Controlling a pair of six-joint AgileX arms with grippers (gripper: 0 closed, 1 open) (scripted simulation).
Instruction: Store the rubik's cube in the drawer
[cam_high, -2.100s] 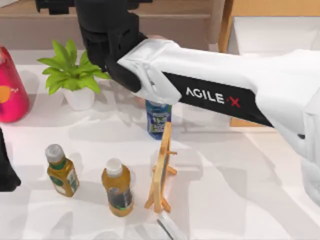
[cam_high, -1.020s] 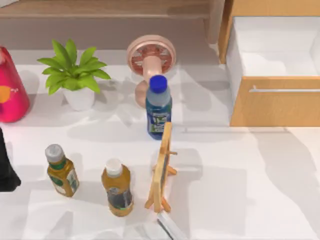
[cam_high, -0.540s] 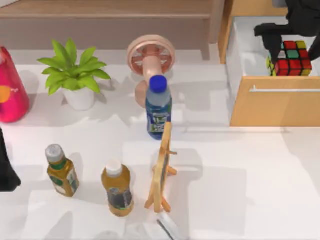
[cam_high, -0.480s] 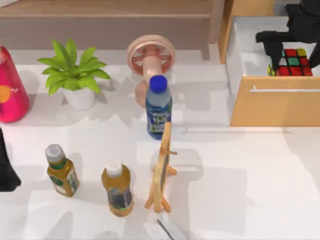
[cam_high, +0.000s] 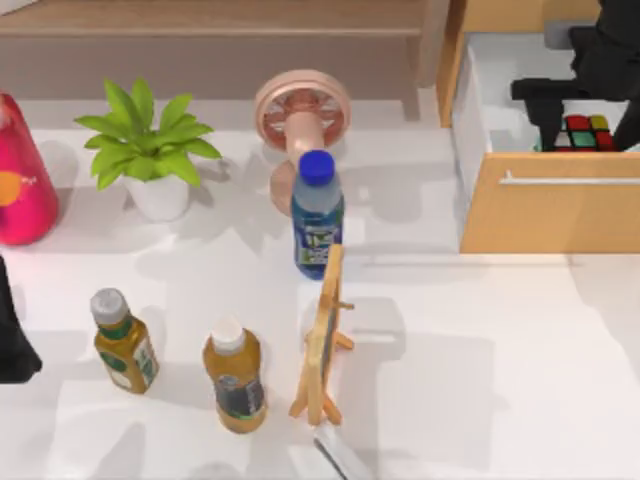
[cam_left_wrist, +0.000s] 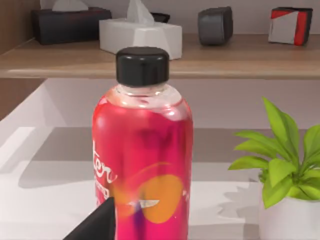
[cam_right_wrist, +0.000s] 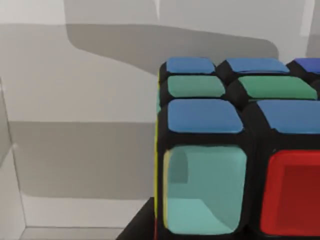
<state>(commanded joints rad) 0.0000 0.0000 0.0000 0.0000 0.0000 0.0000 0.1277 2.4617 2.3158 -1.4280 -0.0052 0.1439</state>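
The rubik's cube (cam_high: 588, 132) sits low inside the open drawer (cam_high: 550, 215), its top just showing above the light wood front with the silver bar handle. My right gripper (cam_high: 590, 120) reaches down into the drawer from above, a black finger on each side of the cube, shut on it. Close up in the right wrist view, the cube (cam_right_wrist: 225, 150) shows blue, green, pale and red squares against the drawer's white inner walls (cam_right_wrist: 75, 100). My left gripper (cam_high: 10, 345) is parked at the table's left edge.
On the table stand a blue-capped bottle (cam_high: 318, 215), a pink fan (cam_high: 302, 110), a potted plant (cam_high: 150, 150), a pink bottle (cam_high: 20, 185), two yellow bottles (cam_high: 123, 340) (cam_high: 233, 375) and a wooden easel (cam_high: 325, 335). The pink bottle (cam_left_wrist: 142, 160) stands right before the left wrist camera.
My right arm swung from the table's middle to the drawer with the cube. Over the last half second it has lowered the cube deeper into the drawer.
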